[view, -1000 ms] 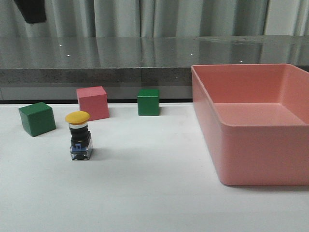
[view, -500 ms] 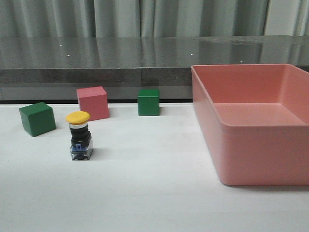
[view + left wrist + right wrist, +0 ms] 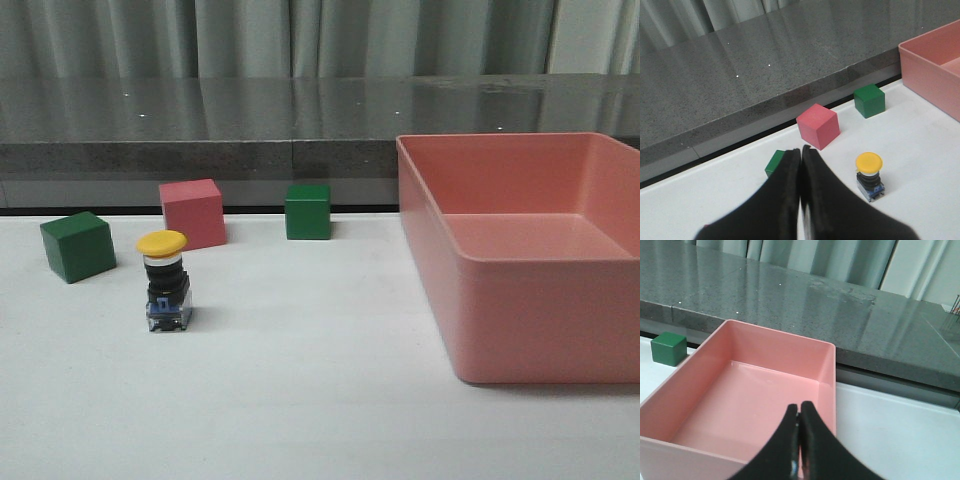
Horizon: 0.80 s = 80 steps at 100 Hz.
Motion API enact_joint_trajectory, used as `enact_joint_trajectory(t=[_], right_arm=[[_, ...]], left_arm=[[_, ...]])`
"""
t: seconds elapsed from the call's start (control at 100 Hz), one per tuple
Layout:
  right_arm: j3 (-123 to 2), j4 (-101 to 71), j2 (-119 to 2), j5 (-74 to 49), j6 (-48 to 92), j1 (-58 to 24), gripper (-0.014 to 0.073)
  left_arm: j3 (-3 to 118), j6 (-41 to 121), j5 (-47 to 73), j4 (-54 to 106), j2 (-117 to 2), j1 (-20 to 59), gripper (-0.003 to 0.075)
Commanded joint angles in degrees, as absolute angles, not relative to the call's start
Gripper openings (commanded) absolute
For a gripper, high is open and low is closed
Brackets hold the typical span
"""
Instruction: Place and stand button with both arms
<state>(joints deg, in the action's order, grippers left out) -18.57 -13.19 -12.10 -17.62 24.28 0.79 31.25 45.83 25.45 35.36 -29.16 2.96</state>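
Note:
The button (image 3: 165, 283) stands upright on the white table, yellow cap up, black body on a clear-and-blue base; the left wrist view shows the button (image 3: 869, 172) too. Neither arm appears in the front view. My left gripper (image 3: 800, 150) is shut with nothing in it, raised above the table and apart from the button, and it partly covers a green cube (image 3: 775, 163). My right gripper (image 3: 799, 407) is shut and empty, hovering in front of the pink bin (image 3: 755, 395).
A green cube (image 3: 77, 245) and a pink cube (image 3: 192, 213) sit just behind the button. Another green cube (image 3: 307, 211) lies farther right. The large pink bin (image 3: 520, 250) fills the table's right side. A dark counter ledge (image 3: 200, 150) runs along the back.
A dark arm part at the top left of the front view earlier has left the picture. The button and cubes have not moved.

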Motion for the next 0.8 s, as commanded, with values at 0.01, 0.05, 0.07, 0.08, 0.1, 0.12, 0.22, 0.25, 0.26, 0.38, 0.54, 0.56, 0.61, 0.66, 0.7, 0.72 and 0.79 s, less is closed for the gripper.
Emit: enact_joint_trajectory(t=[0.01, 0.05, 0.07, 0.08, 0.1, 0.12, 0.22, 0.25, 0.26, 0.38, 0.54, 0.56, 0.61, 0.66, 0.7, 0.72, 0.79], right_arm=[[-20.1, -13.7, -12.4, -12.7, 24.4, 1.2, -0.0057], [-20.1, -13.7, -12.4, -12.7, 24.4, 1.2, -0.0057], [-20.1, -13.7, -12.4, -12.7, 24.4, 1.2, -0.0057], [-20.1, -13.7, -12.4, -12.7, 24.4, 1.2, -0.0057], [-20.1, -13.7, -12.4, -12.7, 24.4, 1.2, -0.0057], [-20.1, -13.7, -12.4, -12.7, 24.4, 1.2, -0.0057], [-20.1, -13.7, -12.4, -12.7, 24.4, 1.2, -0.0057], [-20.1, -13.7, -12.4, -12.7, 24.4, 1.2, -0.0057], [-20.1, -13.7, -12.4, -12.7, 24.4, 1.2, -0.0057], [-20.1, -13.7, -12.4, -12.7, 24.4, 1.2, -0.0057], [-20.1, -13.7, -12.4, -12.7, 24.4, 1.2, -0.0057], [-20.1, -13.7, -12.4, -12.7, 24.4, 1.2, -0.0057], [-20.1, -13.7, -12.4, -12.7, 24.4, 1.2, -0.0057], [-20.1, -13.7, -12.4, -12.7, 24.4, 1.2, -0.0057], [-20.1, -13.7, -12.4, -12.7, 24.4, 1.2, -0.0057], [-20.1, -13.7, -12.4, -12.7, 24.4, 1.2, -0.0057], [-20.1, -13.7, -12.4, -12.7, 24.4, 1.2, -0.0057]], left_arm=[[30.1, 45.7, 21.2, 39.7, -25.3, 2.9, -0.0019], [29.3, 45.7, 21.2, 40.4, -24.2, 2.9, -0.0019], [28.9, 45.7, 21.2, 40.8, -23.6, 2.9, -0.0019], [28.8, 45.7, 21.3, 40.9, -23.2, 2.9, -0.0019], [28.5, 45.7, 21.3, 41.0, -22.8, 2.9, -0.0019], [28.2, 45.7, 21.4, 41.0, -22.5, 2.9, -0.0019], [27.1, 45.7, 21.3, 41.0, -22.1, 2.9, -0.0019], [26.7, 45.7, 21.3, 41.0, -22.1, 2.9, -0.0019], [26.7, 45.7, 21.3, 41.0, -22.1, 2.9, -0.0019], [26.2, 45.7, 20.8, 41.0, -22.1, 2.9, -0.0019], [26.2, 45.7, 20.8, 41.0, -22.1, 2.9, -0.0019], [26.2, 45.7, 20.8, 41.0, -22.1, 2.9, -0.0019], [26.2, 45.7, 20.8, 41.0, -22.1, 2.9, -0.0019], [26.2, 45.7, 20.7, 41.0, -22.1, 2.9, -0.0019], [26.2, 45.7, 20.4, 40.8, -22.1, 3.0, -0.0019], [26.1, 45.7, 20.1, 40.8, -22.1, 3.1, -0.0019], [25.5, 45.7, 18.1, 40.8, -22.1, 3.1, -0.0019]])
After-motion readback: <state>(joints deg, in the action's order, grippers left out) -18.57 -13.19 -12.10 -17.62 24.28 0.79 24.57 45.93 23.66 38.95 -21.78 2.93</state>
